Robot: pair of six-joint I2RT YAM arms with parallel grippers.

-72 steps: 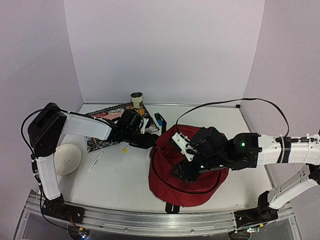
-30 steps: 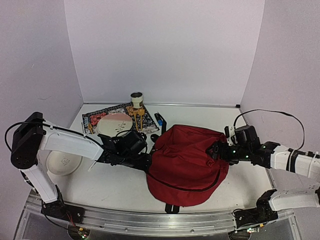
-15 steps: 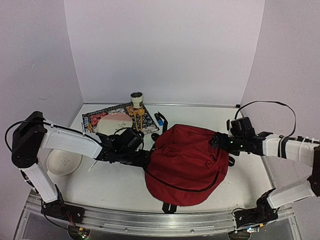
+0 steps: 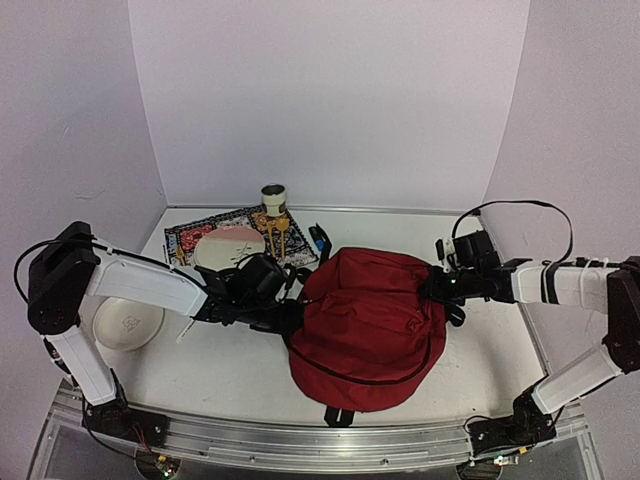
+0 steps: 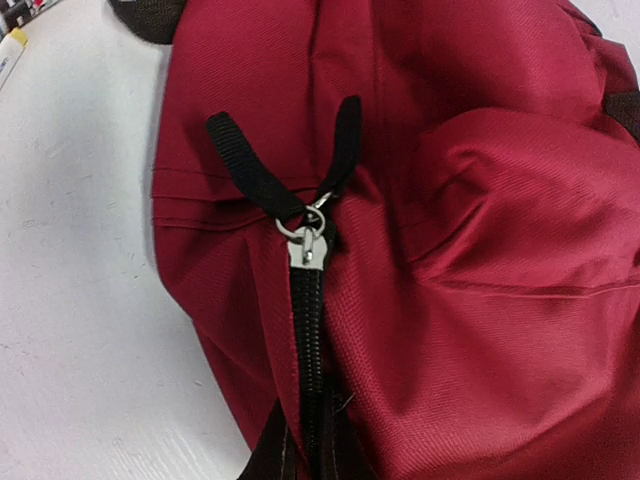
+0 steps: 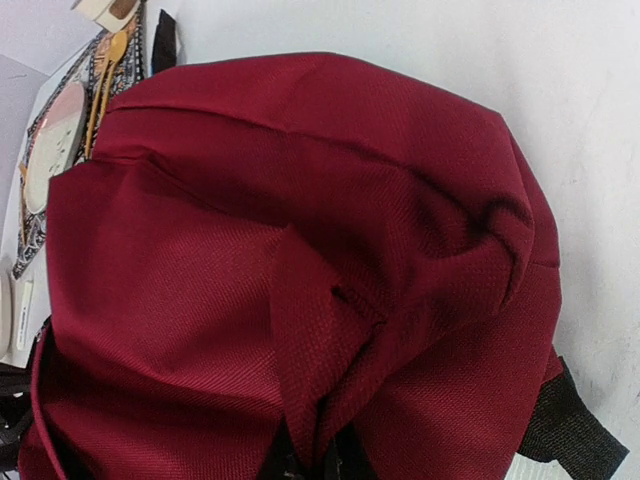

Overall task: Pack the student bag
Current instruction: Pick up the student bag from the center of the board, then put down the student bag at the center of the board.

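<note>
Since both arms sit at its sides, the large soft dark-red fabric student bag (image 4: 365, 330) lies between them. The left gripper (image 4: 291, 317) pinches its left seam, where the black zipper (image 5: 306, 330) runs straight away from the jaws. The right gripper (image 4: 432, 288) clamps a far-right fold.

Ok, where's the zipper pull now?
The zipper pull shows left of centre in the left wrist view, on the bag, atop the zipper with a strap loop through its ring.
</note>
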